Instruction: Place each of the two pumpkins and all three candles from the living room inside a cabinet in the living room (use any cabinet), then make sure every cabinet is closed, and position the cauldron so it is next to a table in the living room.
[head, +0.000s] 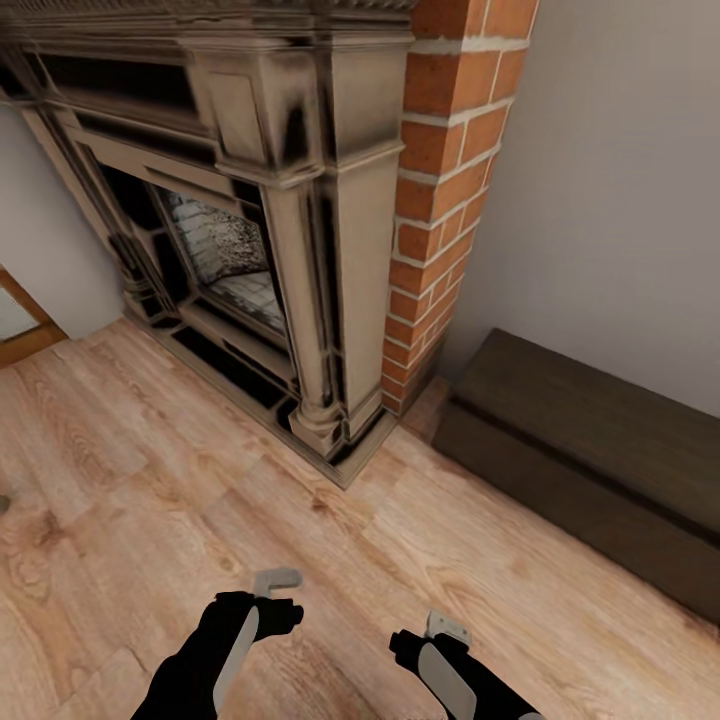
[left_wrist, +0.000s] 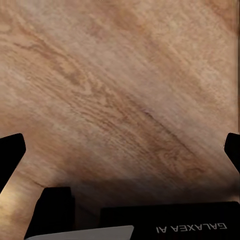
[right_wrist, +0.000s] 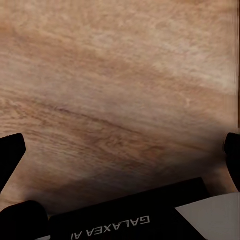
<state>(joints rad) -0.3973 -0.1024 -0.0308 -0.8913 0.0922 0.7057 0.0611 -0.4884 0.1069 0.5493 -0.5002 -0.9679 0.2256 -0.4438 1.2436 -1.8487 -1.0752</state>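
**Robot facing the fireplace, cabinet lying off to the right**

The head camera is looking down over a pale wood-plank floor (head: 150, 480) toward a large stone-coloured fireplace surround (head: 300, 230) with dark-shaded mouldings, standing against a red brick column (head: 450, 180). A plain grey wall (head: 620, 180) is running off to the right of the brick.

The long, low dark-brown wood-grain cabinet (head: 590, 450) is sitting against that wall, just beside the foot of the brick column, its slab top bare and its flat front lying flush, so it is reading as closed.

Both black arms are showing at the lower edge of the head view, hanging over the bare floor and well apart from the cabinet and the fireplace. The left pincer (head: 277, 578) is pointing toward the fireplace; the right pincer (head: 447, 627) is hovering near it, to its right. In the left wrist view the left pincer (left_wrist: 120, 150) is showing its two dark fingertips spread wide at the frame's edges, with only floor boards between them: it is released and holding nothing. In the right wrist view the right pincer (right_wrist: 120, 150) is standing the same way, fingers (right_wrist: 11, 150) parted and nothing gripped.
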